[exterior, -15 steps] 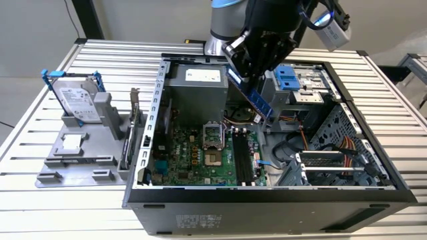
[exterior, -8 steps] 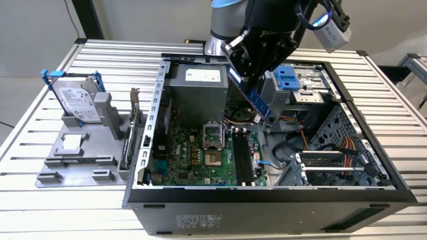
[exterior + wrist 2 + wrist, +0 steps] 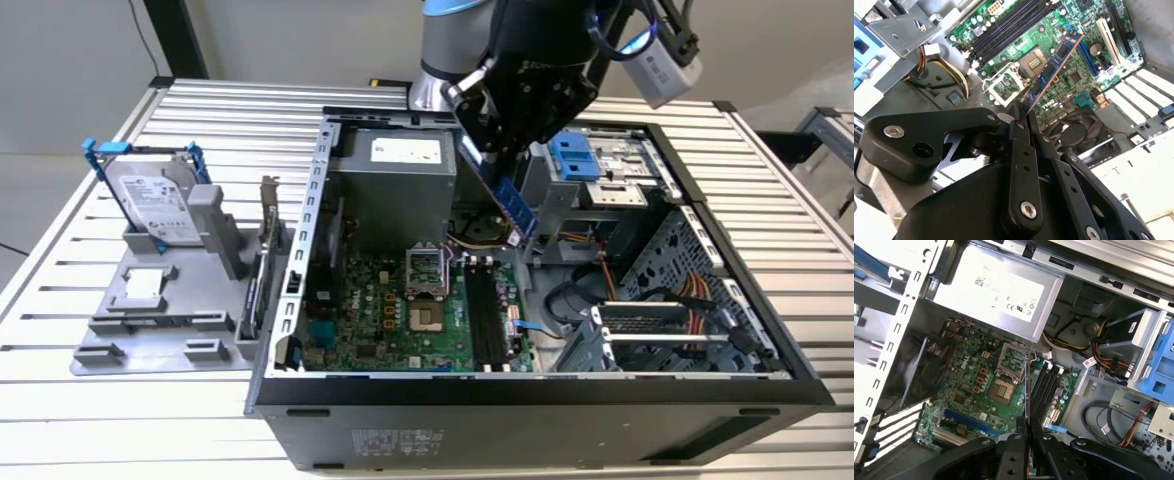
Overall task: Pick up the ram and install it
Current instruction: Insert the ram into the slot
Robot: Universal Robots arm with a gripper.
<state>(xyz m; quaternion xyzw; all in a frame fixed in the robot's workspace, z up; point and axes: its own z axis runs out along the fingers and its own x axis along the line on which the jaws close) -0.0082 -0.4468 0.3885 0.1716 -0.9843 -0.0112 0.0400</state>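
My gripper [image 3: 498, 160] hangs over the open computer case [image 3: 534, 390] and is shut on the ram [image 3: 515, 208], a bluish-green stick that slants down from the fingers. The ram's lower end hovers above the motherboard [image 3: 380, 320], apart from the black memory slots [image 3: 485, 318]. In the second wrist view the ram [image 3: 1052, 65] juts out from the gripper [image 3: 1021, 114] over the board and its slots [image 3: 1004, 30]. From the first wrist view the ram [image 3: 1027, 390] appears edge-on between the black fingers [image 3: 1013, 450], just beside the slots [image 3: 1046, 390].
A silver power supply [image 3: 394, 175] fills the case's far end. A blue drive cage [image 3: 577, 157] and orange cables [image 3: 667, 290] sit on the exterior view's right. A hard drive in a blue frame [image 3: 158, 205] stands on a grey rack [image 3: 147, 320] outside the case.
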